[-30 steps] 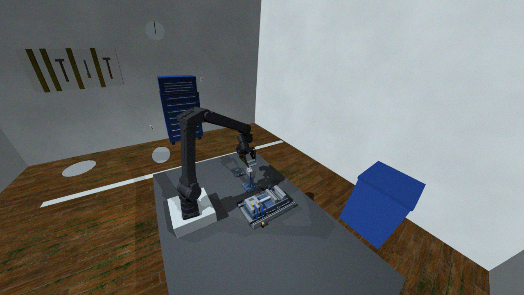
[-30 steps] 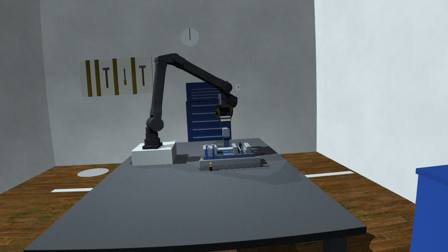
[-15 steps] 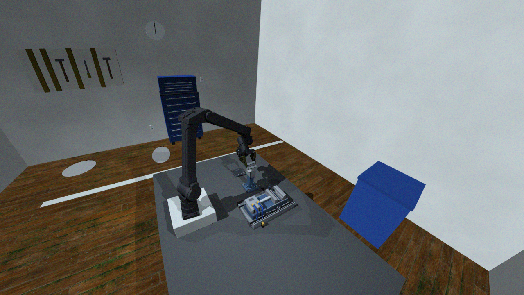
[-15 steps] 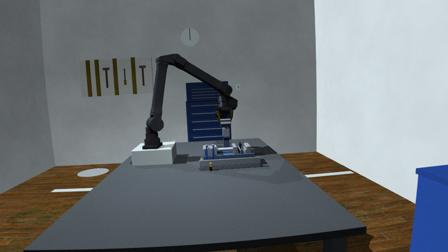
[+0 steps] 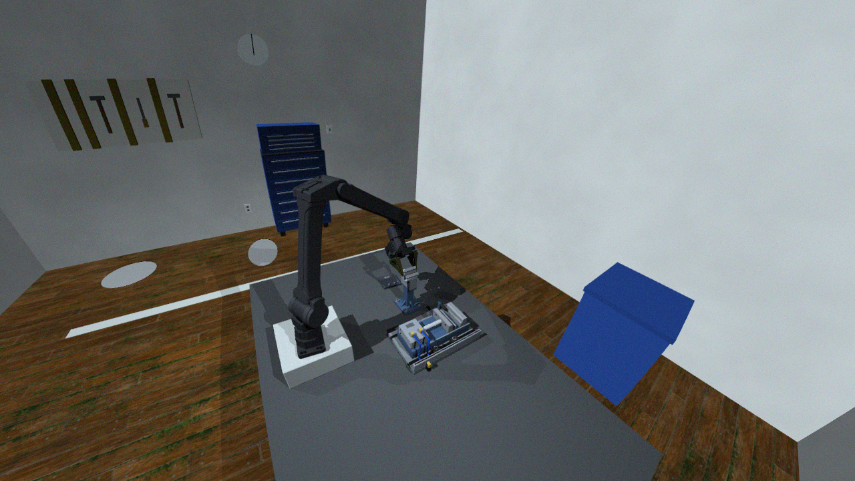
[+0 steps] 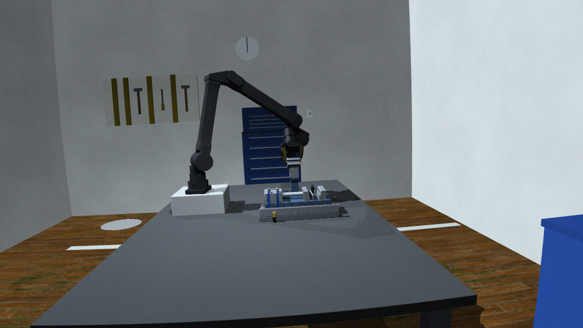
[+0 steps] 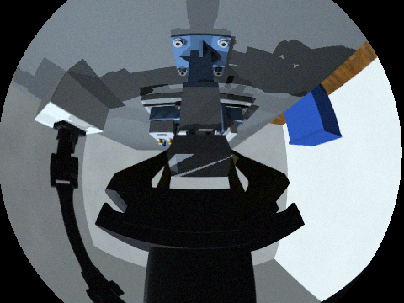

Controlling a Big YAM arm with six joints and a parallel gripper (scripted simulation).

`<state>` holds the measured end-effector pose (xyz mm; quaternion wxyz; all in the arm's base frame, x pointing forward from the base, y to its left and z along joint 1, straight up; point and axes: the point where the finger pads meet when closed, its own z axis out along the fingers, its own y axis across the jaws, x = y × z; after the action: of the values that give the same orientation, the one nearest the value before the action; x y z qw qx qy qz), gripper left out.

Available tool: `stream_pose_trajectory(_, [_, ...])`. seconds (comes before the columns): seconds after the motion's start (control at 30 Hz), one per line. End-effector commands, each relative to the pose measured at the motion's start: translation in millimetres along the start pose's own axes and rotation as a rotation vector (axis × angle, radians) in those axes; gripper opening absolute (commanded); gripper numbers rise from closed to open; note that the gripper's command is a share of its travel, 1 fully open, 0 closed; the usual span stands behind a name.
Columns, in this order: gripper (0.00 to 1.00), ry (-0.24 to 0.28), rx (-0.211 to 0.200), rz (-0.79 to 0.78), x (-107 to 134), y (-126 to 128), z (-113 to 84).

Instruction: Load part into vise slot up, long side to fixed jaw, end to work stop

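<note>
My gripper (image 5: 404, 263) (image 6: 292, 160) (image 7: 199, 152) is shut on the grey part (image 5: 409, 273) (image 6: 293, 164) (image 7: 199, 146). The part is held level across the fingers, directly over the blue V-block (image 5: 406, 303) (image 7: 188, 53). I cannot tell whether its underside touches the V-block. The slot's direction is not clear. The open vise (image 5: 433, 332) (image 6: 299, 195) lies nearer the table's middle, and nothing lies between its jaws. The infeed plate (image 5: 382, 276) beyond the V-block is bare.
The arm stands on a white pedestal (image 5: 310, 353) (image 6: 199, 199) left of the vise. A blue bin (image 5: 627, 329) (image 6: 562, 265) stands on the floor to the right of the table. A blue tool cabinet (image 5: 292, 173) stands by the back wall.
</note>
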<state>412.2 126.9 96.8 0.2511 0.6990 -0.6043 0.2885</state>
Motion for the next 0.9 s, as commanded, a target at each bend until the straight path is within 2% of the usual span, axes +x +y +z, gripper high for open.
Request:
stream_pose_trajectory(0.0, [0.00,-0.002,0.023,0.008,-9,-8,-4.2])
stream_pose_trajectory(0.27, [0.00,0.006,0.011,-0.004,-15,-1,6.4])
stream_pose_trajectory(0.47, [0.00,0.000,0.021,0.006,-12,-4,1.4])
stream_pose_trajectory(0.53, [0.00,0.006,0.012,-0.003,-18,-1,9.0])
stream_pose_trajectory(0.87, [0.00,0.003,0.015,0.002,-21,-4,10.5])
